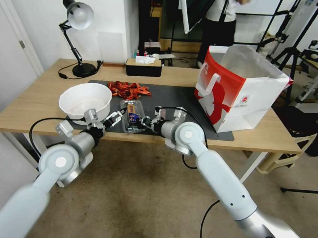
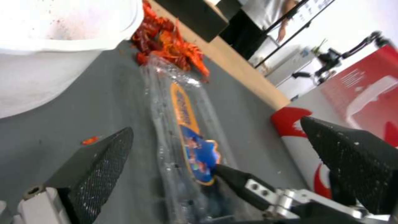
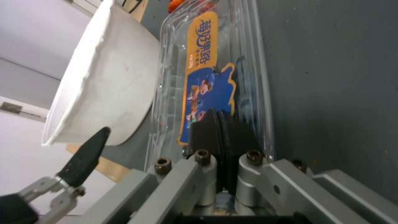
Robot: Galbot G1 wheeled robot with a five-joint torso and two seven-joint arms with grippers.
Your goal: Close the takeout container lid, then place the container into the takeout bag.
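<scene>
The right hand (image 1: 144, 121) sits just below the middle of the head view, its black fingers (image 3: 217, 137) pressed together with no gap and their tips lying on the lid (image 3: 211, 71) of the takeout container (image 1: 132, 116), at the near end of its orange and blue label. In the right wrist view the closed fingers rest on the blue part of that label. The left hand (image 1: 116, 116) is just left of the container, its fingers (image 2: 104, 165) spread wide apart and gripping nothing; in the left wrist view the two mesh-textured pads stand either side of the picture with the container lying between them and farther off.

The container lies flat on a dark mat (image 1: 175, 98) on the wooden counter (image 1: 33, 103), near the counter's front edge, at centre frame in the head view. Its lid lies down over the base. A big white bowl (image 1: 84, 103) stands just left of it, and a heap of red crayfish (image 1: 128, 89) lies on the mat behind it. The takeout bag (image 1: 240, 92) stands upright and open-mouthed in the right of the head view, partly on the mat, well apart from the container. A black tissue box (image 1: 143, 66) and a desk lamp (image 1: 77, 37) stand along the counter's far side.
</scene>
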